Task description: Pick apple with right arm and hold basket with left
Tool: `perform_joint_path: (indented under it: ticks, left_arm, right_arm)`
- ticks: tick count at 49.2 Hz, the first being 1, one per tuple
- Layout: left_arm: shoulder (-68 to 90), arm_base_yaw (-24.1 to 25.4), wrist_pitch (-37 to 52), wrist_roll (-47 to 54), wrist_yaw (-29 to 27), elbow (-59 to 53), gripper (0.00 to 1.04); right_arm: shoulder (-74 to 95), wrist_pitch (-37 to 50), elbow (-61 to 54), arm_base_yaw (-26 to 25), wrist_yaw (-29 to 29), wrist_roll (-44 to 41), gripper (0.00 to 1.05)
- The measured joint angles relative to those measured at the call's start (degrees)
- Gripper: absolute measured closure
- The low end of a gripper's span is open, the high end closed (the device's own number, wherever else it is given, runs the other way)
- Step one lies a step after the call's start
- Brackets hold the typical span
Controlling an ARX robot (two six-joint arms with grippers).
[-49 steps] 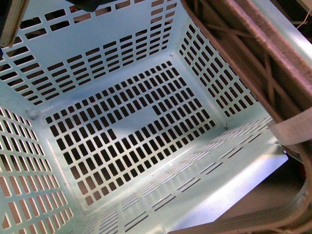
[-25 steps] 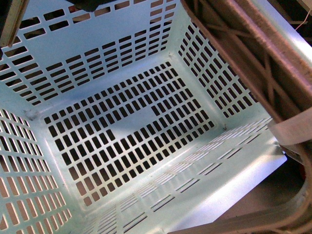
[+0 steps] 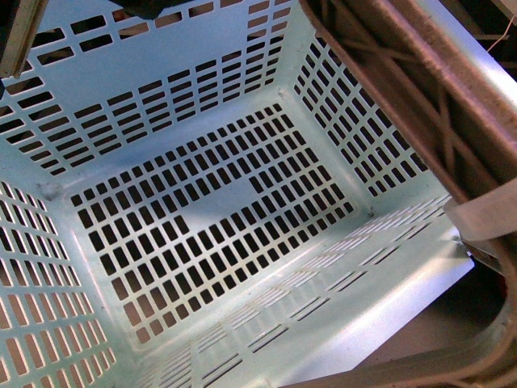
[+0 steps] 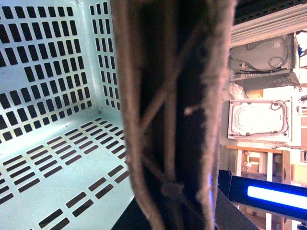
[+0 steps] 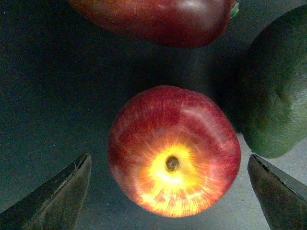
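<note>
The mint-turquoise basket point(image 3: 161, 73) fills the front view, tilted, its slotted inside empty. Its brown latticed handle point(image 3: 420, 97) crosses the upper right. In the left wrist view that handle point(image 4: 168, 110) runs close past the camera with the basket wall point(image 4: 48, 72) behind; my left gripper is shut on the basket and its dark fingers show at the bottom, on either side of the handle. The red apple point(image 5: 173, 149), with a yellow patch round its stem pit, lies on a dark surface in the right wrist view. My right gripper point(image 5: 170, 191) is open, one fingertip point(image 5: 62, 191) on each side of the apple, apart from it.
A long dark red fruit point(image 5: 153, 19) lies just beyond the apple, and a dark green fruit point(image 5: 276, 86) sits close beside it. Shelving and white boxes point(image 4: 259, 120) show past the handle in the left wrist view.
The basket has shifted very slightly in the front view, its floor drifting a little to the left and down. Nothing else differs.
</note>
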Motion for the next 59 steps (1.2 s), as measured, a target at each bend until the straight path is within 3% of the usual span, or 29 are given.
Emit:
perform_joint_path:
  ticks: [19, 26, 32, 47, 59]
  left_arm:
    - [0.0, 0.0, 0.0, 0.0, 0.0, 0.0, 0.98]
    - [0.0, 0.0, 0.0, 0.0, 0.0, 0.0, 0.98]
    - [0.0, 0.0, 0.0, 0.0, 0.0, 0.0, 0.98]
    - [0.0, 0.0, 0.0, 0.0, 0.0, 0.0, 0.98]
    - [0.0, 0.0, 0.0, 0.0, 0.0, 0.0, 0.98]
  right_arm:
    - [5.5, -0.6, 3.6, 0.0, 1.1, 0.3, 0.09]
    - [5.7, 0.3, 3.2, 0.0, 1.3, 0.2, 0.23]
    - [4.7, 0.9, 1.6, -0.5, 1.0, -0.9, 0.25]
    - [-13.2, -1.1, -7.3, -3.4, -4.3, -7.2, 0.25]
    - [-41.2, -11.8, -12.2, -2.0, -10.8, -10.3, 0.25]
